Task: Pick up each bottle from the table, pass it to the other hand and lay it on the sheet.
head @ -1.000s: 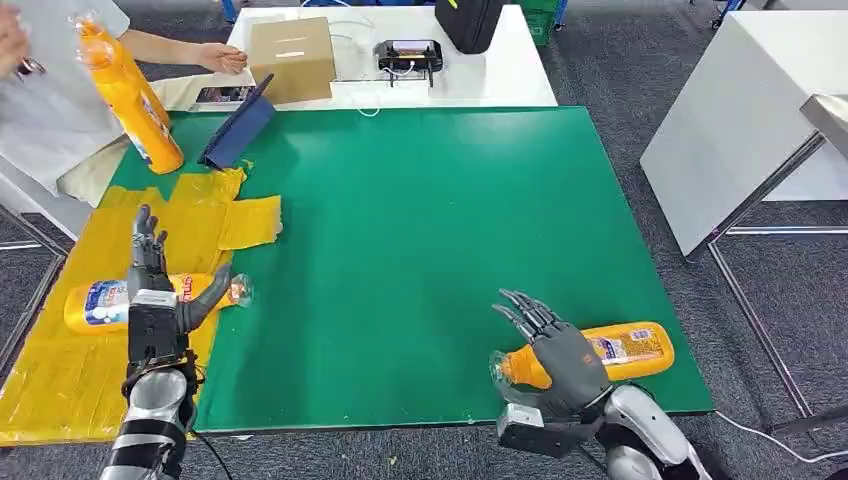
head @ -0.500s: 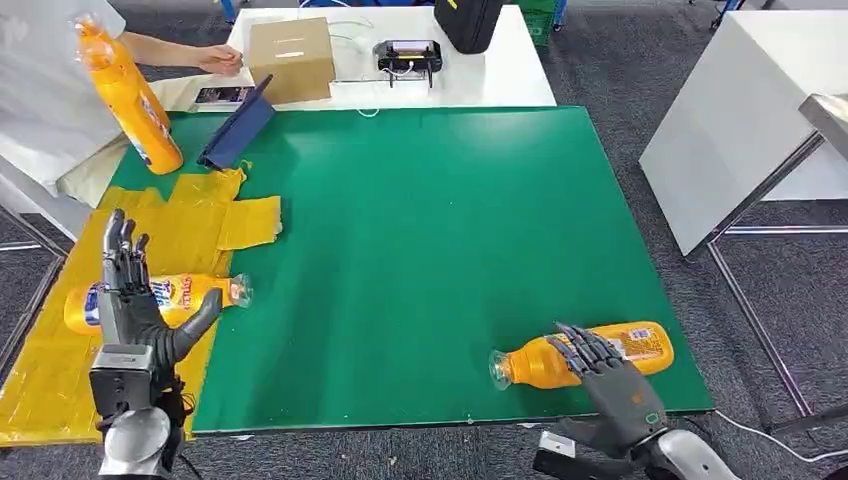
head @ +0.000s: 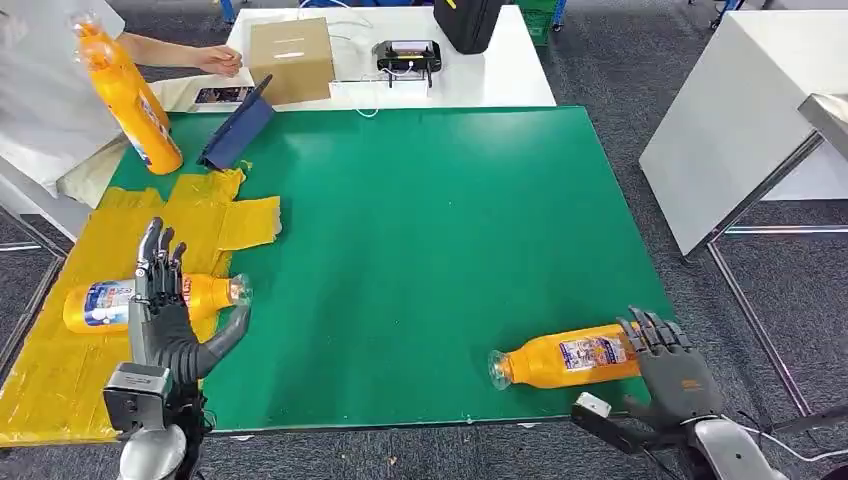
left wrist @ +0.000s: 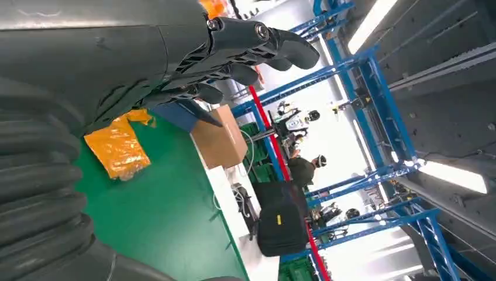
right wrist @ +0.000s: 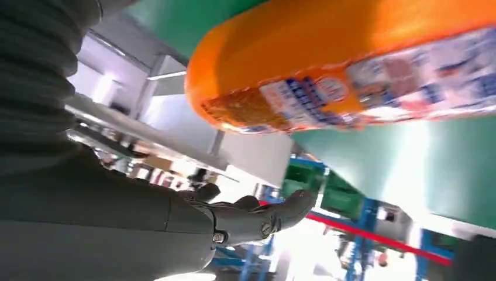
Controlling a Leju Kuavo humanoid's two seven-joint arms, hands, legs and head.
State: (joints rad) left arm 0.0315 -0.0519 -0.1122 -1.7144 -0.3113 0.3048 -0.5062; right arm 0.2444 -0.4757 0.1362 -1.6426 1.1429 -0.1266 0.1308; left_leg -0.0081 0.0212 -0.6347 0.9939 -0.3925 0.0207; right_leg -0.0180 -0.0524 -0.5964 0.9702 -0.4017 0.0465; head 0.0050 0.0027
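Note:
An orange bottle [head: 565,360] lies on its side near the front right edge of the green table [head: 430,220], cap toward the left. My right hand [head: 668,370] stands open just beside its base end, fingers spread; the right wrist view has the bottle [right wrist: 362,70] close above that hand [right wrist: 175,228]. A second orange bottle [head: 110,302] lies on the yellow sheet [head: 60,360] at the front left. My left hand [head: 168,320] is raised open in front of it, holding nothing, and its fingers [left wrist: 234,52] hang free in the left wrist view.
A person at the far left is beside more orange bottles standing upright on the table's corner. A blue tablet [head: 237,130], a cardboard box [head: 291,58], a black device [head: 407,55] and a black bag [head: 468,22] stand at the back. A white table [head: 740,110] is at the right.
My right hand has slid from over the bottle's neck to beside its base end, and the bottle has turned slightly. My left hand rose and moved sideways near the sheet.

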